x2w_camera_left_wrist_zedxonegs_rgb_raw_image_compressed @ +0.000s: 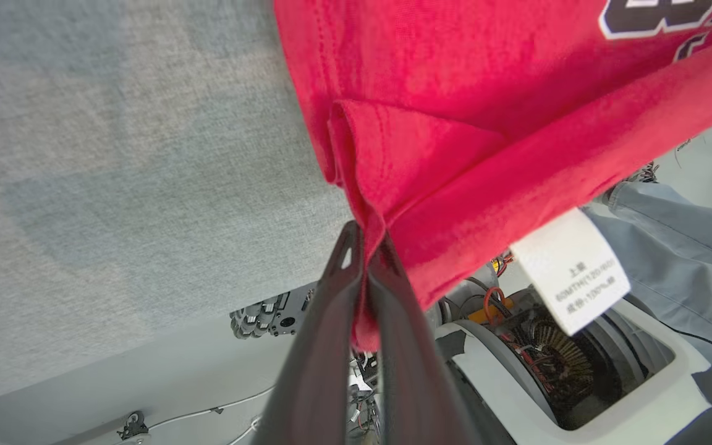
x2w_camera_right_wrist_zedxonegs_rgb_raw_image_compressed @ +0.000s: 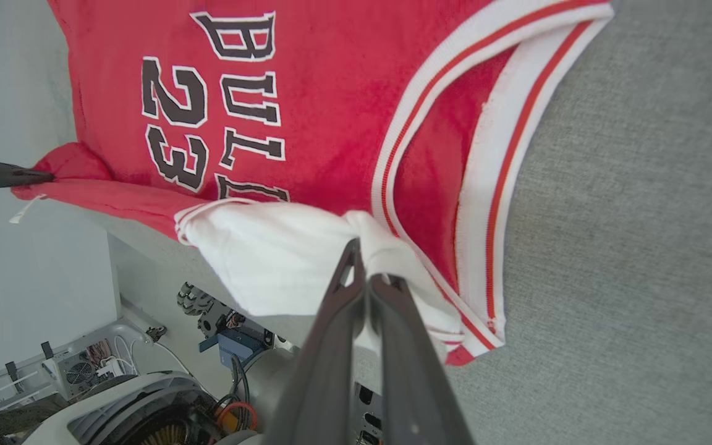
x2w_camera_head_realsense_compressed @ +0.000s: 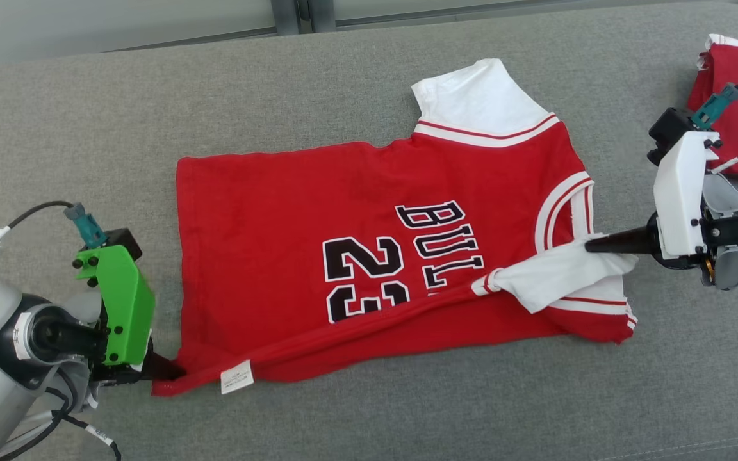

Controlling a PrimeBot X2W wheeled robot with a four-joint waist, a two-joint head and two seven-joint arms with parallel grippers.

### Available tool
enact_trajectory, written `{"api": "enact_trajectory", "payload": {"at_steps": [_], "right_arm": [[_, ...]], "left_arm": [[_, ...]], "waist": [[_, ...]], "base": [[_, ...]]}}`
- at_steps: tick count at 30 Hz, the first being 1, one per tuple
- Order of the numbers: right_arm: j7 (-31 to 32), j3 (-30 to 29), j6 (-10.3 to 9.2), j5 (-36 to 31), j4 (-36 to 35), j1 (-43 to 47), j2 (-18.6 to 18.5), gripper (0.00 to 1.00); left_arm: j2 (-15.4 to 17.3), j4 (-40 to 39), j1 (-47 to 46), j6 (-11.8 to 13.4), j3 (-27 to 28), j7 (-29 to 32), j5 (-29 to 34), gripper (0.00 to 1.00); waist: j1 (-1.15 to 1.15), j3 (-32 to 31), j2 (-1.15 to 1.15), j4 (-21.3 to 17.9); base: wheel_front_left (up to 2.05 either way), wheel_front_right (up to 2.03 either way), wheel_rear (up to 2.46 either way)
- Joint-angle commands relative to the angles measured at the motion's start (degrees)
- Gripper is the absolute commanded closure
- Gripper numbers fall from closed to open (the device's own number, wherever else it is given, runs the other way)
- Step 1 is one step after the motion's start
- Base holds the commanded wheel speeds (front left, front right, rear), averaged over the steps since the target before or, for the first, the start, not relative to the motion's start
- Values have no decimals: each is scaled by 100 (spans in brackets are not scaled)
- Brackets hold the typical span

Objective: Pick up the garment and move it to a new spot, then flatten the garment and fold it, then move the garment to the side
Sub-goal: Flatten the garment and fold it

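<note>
A red jersey [x2w_camera_head_realsense_compressed: 279, 250] with white sleeves and black "BULLS 23" print lies spread on the grey padded table [x2w_camera_head_realsense_compressed: 151, 109]. Its near edge is lifted and folded over. My left gripper [x2w_camera_head_realsense_compressed: 170, 370] is shut on the red hem corner [x2w_camera_left_wrist_zedxonegs_rgb_raw_image_compressed: 362, 204] at the lower left, beside a white care label [x2w_camera_head_realsense_compressed: 236, 376]. My right gripper [x2w_camera_head_realsense_compressed: 590, 244] is shut on the white sleeve [x2w_camera_right_wrist_zedxonegs_rgb_raw_image_compressed: 282, 253] at the right, which is pulled over the jersey's front. The far sleeve [x2w_camera_head_realsense_compressed: 471, 96] lies flat at the back.
A second red and white garment [x2w_camera_head_realsense_compressed: 737, 102] lies at the table's far right edge, behind my right arm. The wrist views show the robot's base [x2w_camera_left_wrist_zedxonegs_rgb_raw_image_compressed: 578, 364] and a person's trouser leg [x2w_camera_left_wrist_zedxonegs_rgb_raw_image_compressed: 677, 247] below the table's near edge.
</note>
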Motion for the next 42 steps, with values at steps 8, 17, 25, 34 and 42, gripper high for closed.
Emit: {"api": "enact_trajectory", "payload": {"at_steps": [8,17,25,34,42], "right_arm": [[-64,-59,0,-67,512,-304,273,100],[-483,-170,0,-203,687,-307,551,0],[-1595,-465,0,-350,339,68,539,0],[-4624,-1092,0,-1152,-693,995,370,0],[-6368,-1802,0,-2060,-940,2072,429,0]], "left_arm": [[-238,219,-270,90,146,-120,-44,100],[-381,515,-407,10,253,-427,47,0],[-434,574,-212,-526,650,-1498,197,0],[-328,206,507,-1025,1181,-4336,1248,0],[-477,-380,1514,-352,1588,-7066,2408,0]], "waist": [[0,114,0,13],[0,-7,0,-38],[0,-462,0,-44],[0,-833,0,-24],[0,-1050,0,87]], "base": [[0,0,0],[0,0,0],[0,0,0],[0,0,0],[0,0,0]]}}
